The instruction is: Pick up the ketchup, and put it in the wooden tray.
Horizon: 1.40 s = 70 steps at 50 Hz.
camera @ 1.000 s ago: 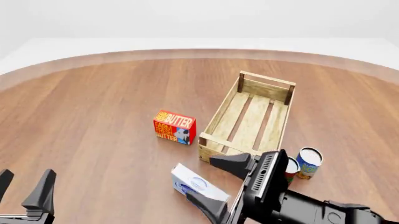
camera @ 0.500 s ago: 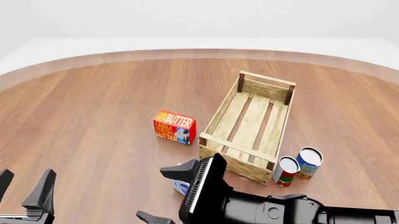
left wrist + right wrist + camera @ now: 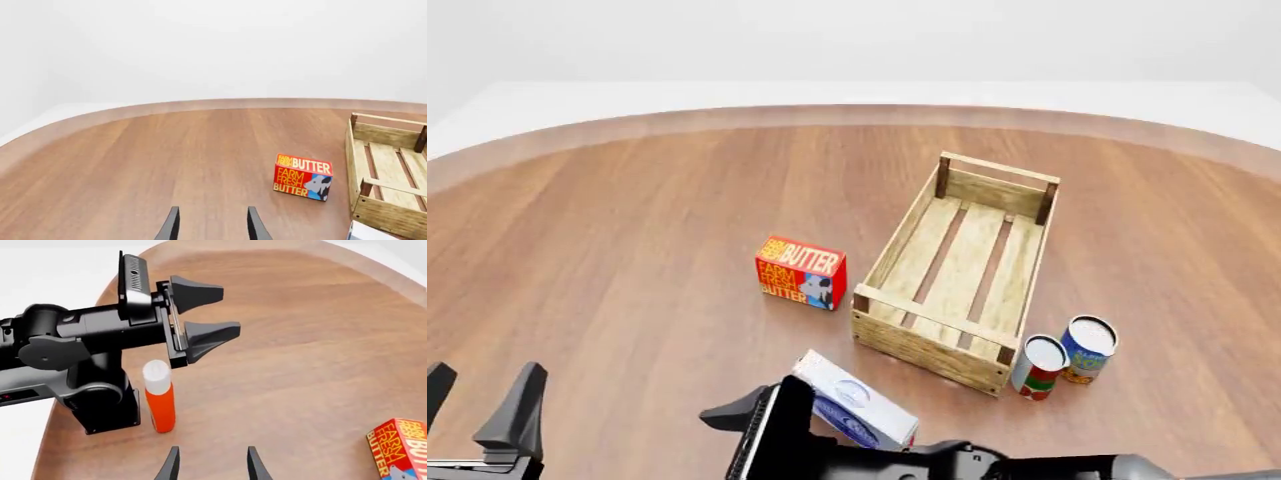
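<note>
The ketchup (image 3: 160, 400) shows only in the right wrist view. It is a small red-orange bottle with a white cap, standing upright on the table beside the left arm's base. My right gripper (image 3: 212, 462) is open and empty, short of the bottle and pointing toward it. My left gripper (image 3: 483, 388) is open and empty at the near left, and it also shows as the left gripper (image 3: 220, 312) above the bottle. The wooden tray (image 3: 897, 262) lies right of centre with nothing in it. The wooden tray's wall (image 3: 390, 220) also shows in the left wrist view.
A red butter box (image 3: 801, 272) stands left of the tray. A white-and-blue carton (image 3: 854, 400) lies near the tray's front corner. Two cans (image 3: 1038, 365) (image 3: 1088, 348) stand at its near right. My right arm (image 3: 814, 450) crosses the bottom edge.
My right arm has swung left across the bottom of the front view, uncovering the two cans and the carton. The left gripper has not moved.
</note>
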### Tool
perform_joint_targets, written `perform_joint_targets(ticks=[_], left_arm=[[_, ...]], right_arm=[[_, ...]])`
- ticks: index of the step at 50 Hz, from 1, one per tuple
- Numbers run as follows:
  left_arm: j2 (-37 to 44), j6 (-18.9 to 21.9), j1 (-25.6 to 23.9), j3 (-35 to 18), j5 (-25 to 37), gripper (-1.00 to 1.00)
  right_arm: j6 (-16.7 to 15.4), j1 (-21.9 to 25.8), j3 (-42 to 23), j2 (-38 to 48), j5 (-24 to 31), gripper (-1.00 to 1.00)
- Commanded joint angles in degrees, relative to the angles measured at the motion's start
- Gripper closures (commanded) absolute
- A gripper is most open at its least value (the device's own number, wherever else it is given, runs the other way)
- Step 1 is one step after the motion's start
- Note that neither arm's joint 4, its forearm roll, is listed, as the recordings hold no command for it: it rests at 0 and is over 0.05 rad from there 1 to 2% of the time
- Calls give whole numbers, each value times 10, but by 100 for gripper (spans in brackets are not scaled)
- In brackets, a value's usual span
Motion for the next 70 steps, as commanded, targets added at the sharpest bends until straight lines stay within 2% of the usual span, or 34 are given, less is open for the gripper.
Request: perform_joint_targets(ticks=[1, 38, 70], left_arm=[[0, 0, 0, 0, 0, -100], [0, 0, 0, 0, 0, -100], [0, 0, 0, 0, 0, -100]], right_arm=[[16, 25, -20, 47, -15, -100], [13, 68, -94, 135, -36, -100], [17, 69, -161, 226, -37, -100]])
